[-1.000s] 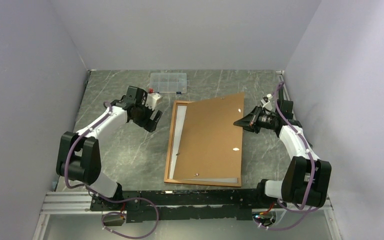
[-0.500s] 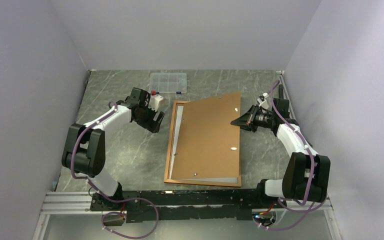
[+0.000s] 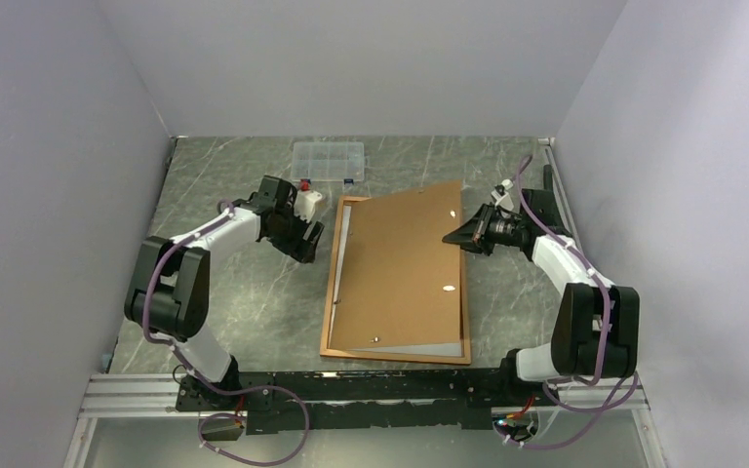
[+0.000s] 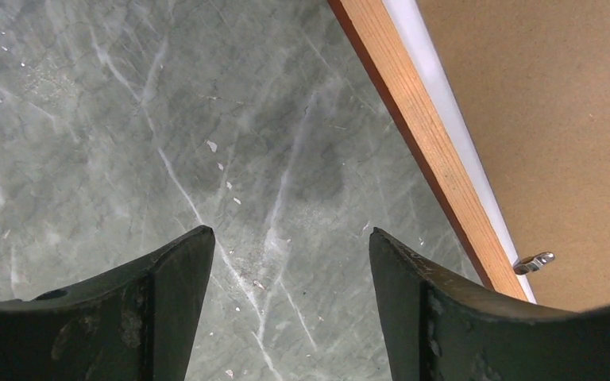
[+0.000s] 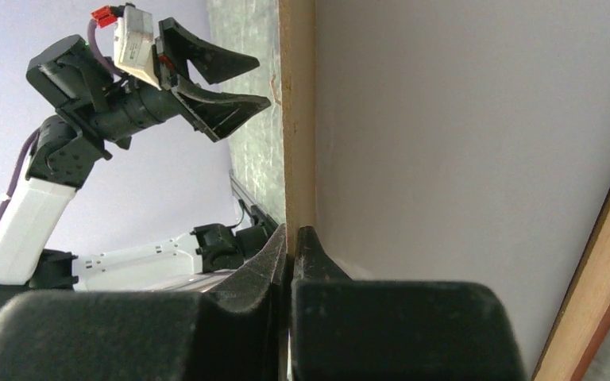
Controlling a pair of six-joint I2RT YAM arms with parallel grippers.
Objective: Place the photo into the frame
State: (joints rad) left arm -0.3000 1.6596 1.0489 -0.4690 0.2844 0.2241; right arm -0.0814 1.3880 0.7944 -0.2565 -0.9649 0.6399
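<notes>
Right tool [image 3: 452, 237] pinches board [image 3: 405, 268] at its right edge, that side tilted up off frame [image 3: 330, 302]. Photo [image 4: 447, 103] lies white back up in frame, under board, left of that tool. Frame's long axis runs near-far. Left tool [image 4: 290, 238] spread over surface [image 3: 244, 292], just left of frame
</notes>
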